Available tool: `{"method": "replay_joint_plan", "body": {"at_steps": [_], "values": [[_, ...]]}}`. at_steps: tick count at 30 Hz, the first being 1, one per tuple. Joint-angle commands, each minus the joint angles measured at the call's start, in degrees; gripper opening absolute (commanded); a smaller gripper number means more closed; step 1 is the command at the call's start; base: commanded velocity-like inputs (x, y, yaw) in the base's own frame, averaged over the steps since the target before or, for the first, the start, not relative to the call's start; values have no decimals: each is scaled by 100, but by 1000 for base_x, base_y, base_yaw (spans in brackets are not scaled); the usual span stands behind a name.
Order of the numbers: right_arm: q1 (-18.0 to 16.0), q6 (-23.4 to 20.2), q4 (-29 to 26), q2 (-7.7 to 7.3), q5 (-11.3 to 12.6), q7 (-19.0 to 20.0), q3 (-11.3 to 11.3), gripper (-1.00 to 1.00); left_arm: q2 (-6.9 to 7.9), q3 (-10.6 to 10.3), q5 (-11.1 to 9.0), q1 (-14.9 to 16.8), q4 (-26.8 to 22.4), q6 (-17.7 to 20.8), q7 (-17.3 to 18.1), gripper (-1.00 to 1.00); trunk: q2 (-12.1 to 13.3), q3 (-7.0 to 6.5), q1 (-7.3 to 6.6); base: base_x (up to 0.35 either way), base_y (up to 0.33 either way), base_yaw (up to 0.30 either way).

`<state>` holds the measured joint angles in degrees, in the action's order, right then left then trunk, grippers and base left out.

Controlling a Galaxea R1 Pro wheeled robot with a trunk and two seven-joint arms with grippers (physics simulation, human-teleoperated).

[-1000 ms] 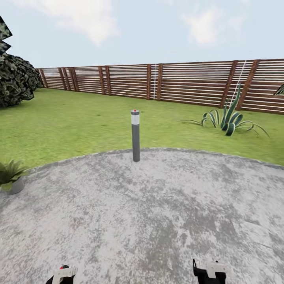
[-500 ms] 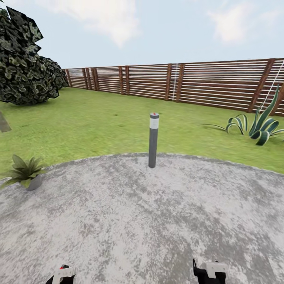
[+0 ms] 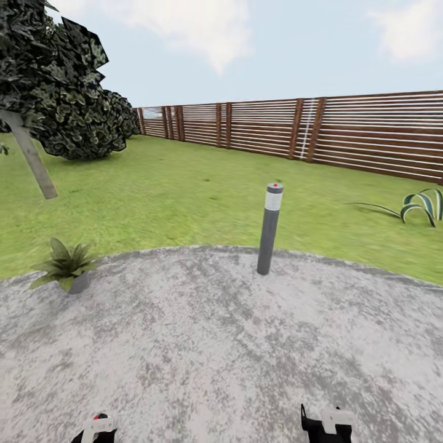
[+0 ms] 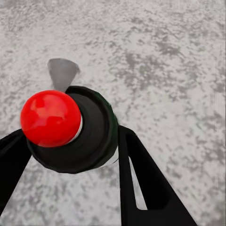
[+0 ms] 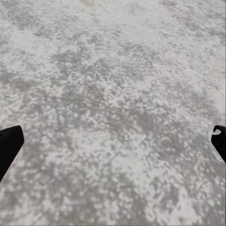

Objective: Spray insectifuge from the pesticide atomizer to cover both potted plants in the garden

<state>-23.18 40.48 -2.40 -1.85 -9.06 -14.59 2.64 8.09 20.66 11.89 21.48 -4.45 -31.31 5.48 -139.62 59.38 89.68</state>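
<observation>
Head view has swung left, potted plant (image 3: pixel 67 269) farther in.

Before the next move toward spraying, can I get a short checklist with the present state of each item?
1. Pesticide atomizer held between the left gripper fingers: ok.
2. Right gripper open, holding nothing: ok.
3. One potted plant in sight, at the patio edge on the left: ok.
4. Second potted plant located: cannot tell.
5. Nozzle aimed at a plant: not ok, it faces paving.
6. Bollard light off the line to the plant: ok.
</observation>
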Motion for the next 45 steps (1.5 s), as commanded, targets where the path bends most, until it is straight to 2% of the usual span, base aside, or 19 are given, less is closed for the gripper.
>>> {"method": "replay_joint_plan", "body": {"at_steps": [1,28,45], "values": [[-2,10,3,0,-61,-35,26,100,0,52,32,5,6,-15,32,-100,-2,5,2,336,0,276],[-2,9,3,0,-61,-32,26,100,0,52,30,5,-1,-16,32,-100,-2,5,2,331,-91,276],[-2,5,3,0,-62,-28,26,100,0,52,32,5,6,-16,32,-100,-2,5,2,330,-5,277]]}}
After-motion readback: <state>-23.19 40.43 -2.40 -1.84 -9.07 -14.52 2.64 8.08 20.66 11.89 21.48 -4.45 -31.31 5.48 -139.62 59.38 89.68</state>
